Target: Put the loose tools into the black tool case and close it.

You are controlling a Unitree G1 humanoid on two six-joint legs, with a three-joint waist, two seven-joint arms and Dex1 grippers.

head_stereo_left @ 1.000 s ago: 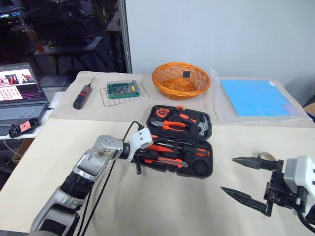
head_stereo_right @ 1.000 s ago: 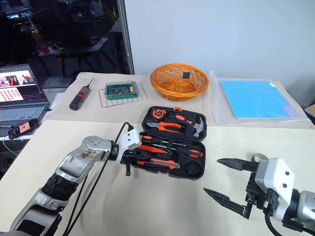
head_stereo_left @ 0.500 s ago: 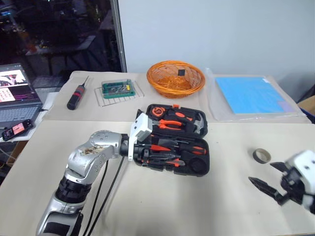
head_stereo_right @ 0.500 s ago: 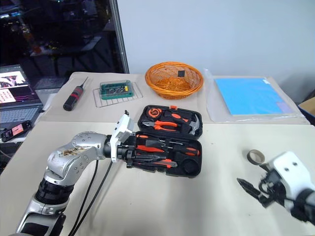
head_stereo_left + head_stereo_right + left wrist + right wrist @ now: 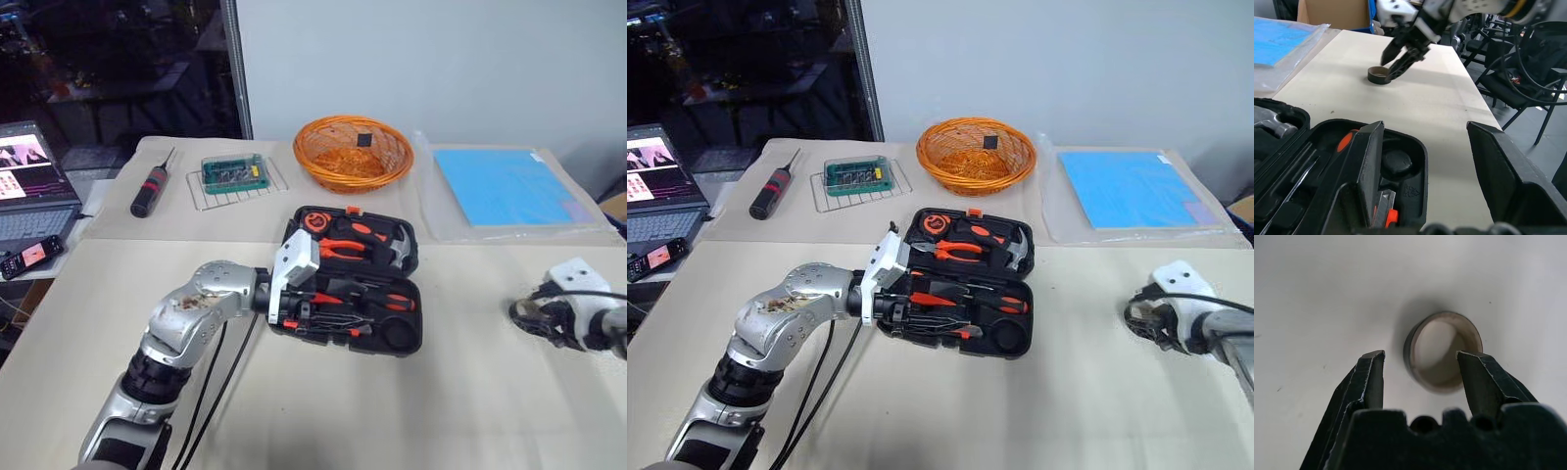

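Observation:
The black tool case [image 5: 404, 331] lies open mid-table. Orange-and-black screwdrivers [image 5: 377, 297] rest in the recesses of its near half. Pliers and a hammer fill the far half. My left gripper [image 5: 1425, 126] hovers open over the case's near left corner, holding nothing. The small greyish tape roll [image 5: 1377, 75] lies flat on the table to the right of the case. My right gripper [image 5: 1420, 353] points down at the tape roll [image 5: 1409, 357], open. One finger is outside the ring. The other covers its opposite rim. From the head view the right gripper [image 5: 534, 317] hides part of the roll.
An orange basket [image 5: 355, 152], a green-topped wire tray [image 5: 235, 174] and a black screwdriver with a red band [image 5: 147, 193] sit at the back. A blue sheet in plastic [image 5: 505, 186] lies back right. A laptop [image 5: 29, 186] and a phone [image 5: 24, 257] are on the left.
My right gripper swung right and down onto the tape roll, and its fingers narrowed. My left gripper rose from the case's front edge and opened. The camera shifted slightly.

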